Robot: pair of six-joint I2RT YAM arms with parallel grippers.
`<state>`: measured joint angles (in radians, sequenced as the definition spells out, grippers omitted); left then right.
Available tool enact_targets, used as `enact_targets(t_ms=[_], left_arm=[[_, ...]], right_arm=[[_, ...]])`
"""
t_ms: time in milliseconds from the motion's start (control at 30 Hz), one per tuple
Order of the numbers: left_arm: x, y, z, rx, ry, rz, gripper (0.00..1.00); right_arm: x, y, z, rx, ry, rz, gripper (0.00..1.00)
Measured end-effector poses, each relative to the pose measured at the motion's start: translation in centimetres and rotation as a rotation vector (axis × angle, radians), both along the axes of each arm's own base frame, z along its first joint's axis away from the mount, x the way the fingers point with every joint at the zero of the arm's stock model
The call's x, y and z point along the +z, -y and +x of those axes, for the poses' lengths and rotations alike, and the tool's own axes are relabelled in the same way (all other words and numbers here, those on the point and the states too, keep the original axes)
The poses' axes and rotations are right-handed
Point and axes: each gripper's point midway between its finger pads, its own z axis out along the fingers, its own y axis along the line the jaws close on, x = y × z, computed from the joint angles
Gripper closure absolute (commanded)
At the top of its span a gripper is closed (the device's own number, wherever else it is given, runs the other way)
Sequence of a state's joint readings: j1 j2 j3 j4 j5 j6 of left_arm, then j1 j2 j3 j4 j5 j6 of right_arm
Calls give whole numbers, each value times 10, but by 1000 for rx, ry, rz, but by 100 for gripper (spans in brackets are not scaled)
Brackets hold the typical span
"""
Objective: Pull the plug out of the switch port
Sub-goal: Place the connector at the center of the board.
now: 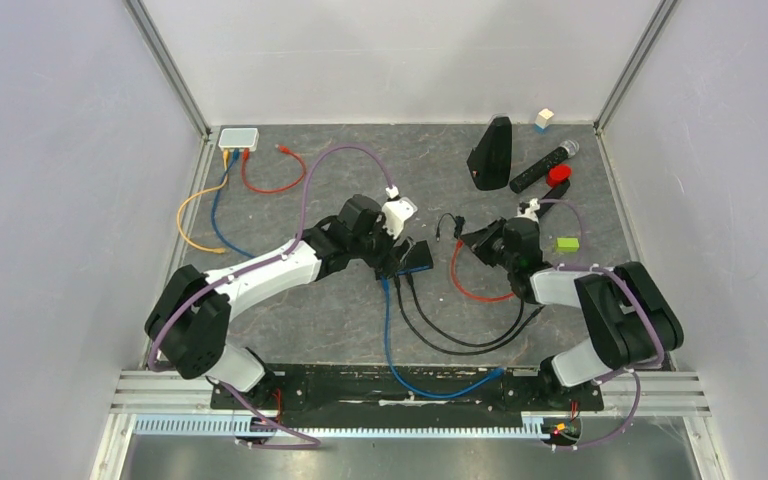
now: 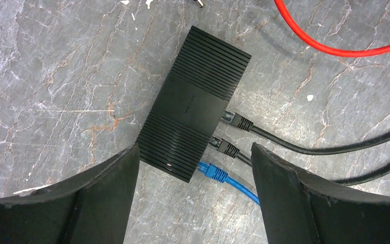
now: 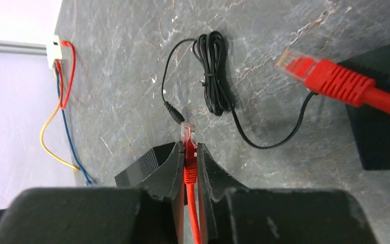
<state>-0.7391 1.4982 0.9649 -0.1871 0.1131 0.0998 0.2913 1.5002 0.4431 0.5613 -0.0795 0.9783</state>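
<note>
My left claw point(image 2: 194, 155) sits over the black network switch point(image 2: 193, 99) with its jaws spread wide and nothing in them. One finger is by the switch's near corner and the other is out past its port side. Along that side two black plugs point(image 2: 237, 121) and a blue plug point(image 2: 214, 172) are seated in a row, and their cables trail off over the grey worktop point(image 2: 56, 76).

My right claw point(image 3: 189, 152) is pinched tight on the red plug point(image 3: 188, 134). The plug's clear tip pokes out past the fingertips and its red cable point(image 3: 195, 218) runs back between them. That plug is out of the switch, held off to the switch's right and apart from it. From the right wrist I see one corner of the switch just left of the fingers.

A thin black lead point(image 3: 214, 71), coiled, lies on the worktop beyond the switch. A second red plug point(image 3: 330, 75) shows blurred in the right wrist view; I cannot tell how it sits relative to the switch.
</note>
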Motion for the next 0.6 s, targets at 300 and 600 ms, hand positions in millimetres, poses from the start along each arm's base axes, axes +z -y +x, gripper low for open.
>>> enact_targets(t_ms=[300,600], left_arm=[[4,-2,0,13,10,-6,14],[2,-3,-1,12,3,-1,14]], right_arm=[[31,2,34,-33,103,48,99],[25,-1,37,-21,87,36,65]])
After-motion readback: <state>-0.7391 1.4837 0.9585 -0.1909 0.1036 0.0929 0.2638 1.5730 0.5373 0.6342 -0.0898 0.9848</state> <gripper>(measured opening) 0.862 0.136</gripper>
